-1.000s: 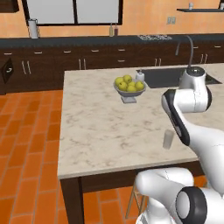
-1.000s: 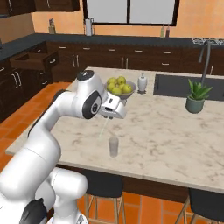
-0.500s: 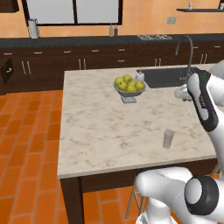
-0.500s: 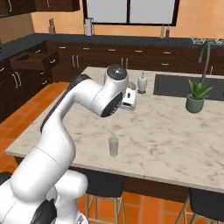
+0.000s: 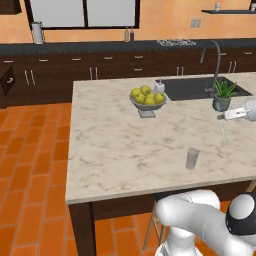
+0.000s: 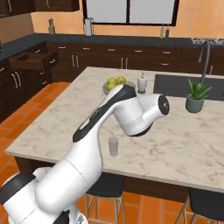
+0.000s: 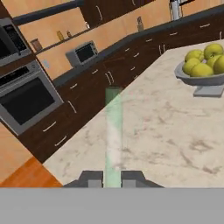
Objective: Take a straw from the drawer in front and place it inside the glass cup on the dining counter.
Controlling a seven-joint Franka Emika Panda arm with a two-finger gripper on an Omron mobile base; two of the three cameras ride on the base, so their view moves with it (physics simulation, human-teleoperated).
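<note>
Swung further right over the dining counter (image 5: 115, 150), the end effector (image 7: 113, 178) grips the straw (image 7: 113, 135) past the glass cup (image 5: 192, 158).

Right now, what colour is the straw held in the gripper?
Pale translucent green; the straw shows best in the hand view.

The white arm rises from the base, bends at a dark-jointed elbow and reaches out sideways, its wrist held roughly level. In the left base view the end effector (image 5: 223, 116) shows at the right edge, pointing left with its fingers roughly level. In the hand view the two dark fingertips (image 7: 91, 179) stand close together at the bottom, pressed against either side of a thin pale straw (image 7: 113, 135) that runs straight out between them.
</note>
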